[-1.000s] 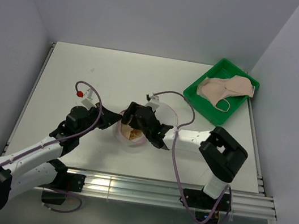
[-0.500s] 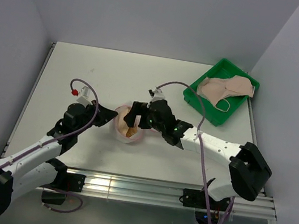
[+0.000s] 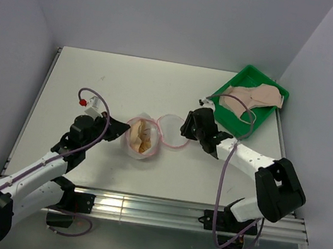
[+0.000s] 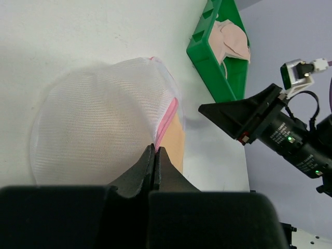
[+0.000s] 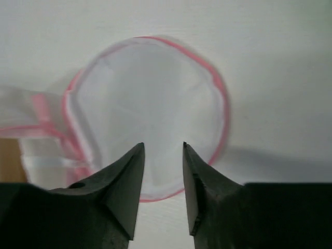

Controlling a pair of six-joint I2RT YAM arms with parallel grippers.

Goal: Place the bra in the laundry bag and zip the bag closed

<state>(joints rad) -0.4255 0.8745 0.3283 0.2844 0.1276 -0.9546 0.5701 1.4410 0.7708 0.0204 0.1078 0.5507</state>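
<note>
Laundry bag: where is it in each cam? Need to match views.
Top external: laundry bag mid-table, lid lying open to its right.
Left wrist: the bag's mesh dome centre-left, rim pinched by the left gripper.
Right wrist: only the lid, centre, beyond the open right gripper.
Shared: pink zipper trim.

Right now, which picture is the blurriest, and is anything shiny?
Right wrist view: the blurriest, the laundry bag and its pink rim look smeared. Left wrist view: the mesh weave is crisp. Top external view: sharp, with bright glare on the metal rail.
</note>
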